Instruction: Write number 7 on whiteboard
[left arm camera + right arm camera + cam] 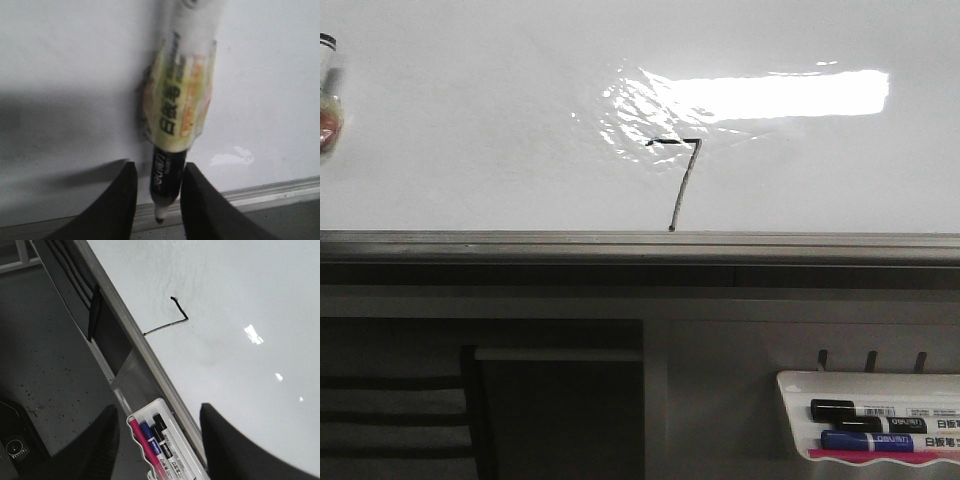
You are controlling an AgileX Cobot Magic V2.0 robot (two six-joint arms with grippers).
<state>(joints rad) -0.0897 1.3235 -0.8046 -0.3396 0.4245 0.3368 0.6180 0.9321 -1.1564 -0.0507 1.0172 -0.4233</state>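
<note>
Left gripper (157, 200) clamps black marker (167, 175); right gripper (160, 440) open, empty; number 7 (680, 180) on whiteboard (470, 130).

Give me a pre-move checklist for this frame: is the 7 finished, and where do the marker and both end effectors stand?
1. Number 7 drawn on the whiteboard, top stroke and downstroke both present: ok.
2. Downstroke runs down to the board's grey lower edge: ok.
3. Left end effector grips the marker: ok.
4. Marker tip off the board: cannot tell.
5. Right end effector open, empty: ok.
6. Spare markers in the tray: ok.
</note>
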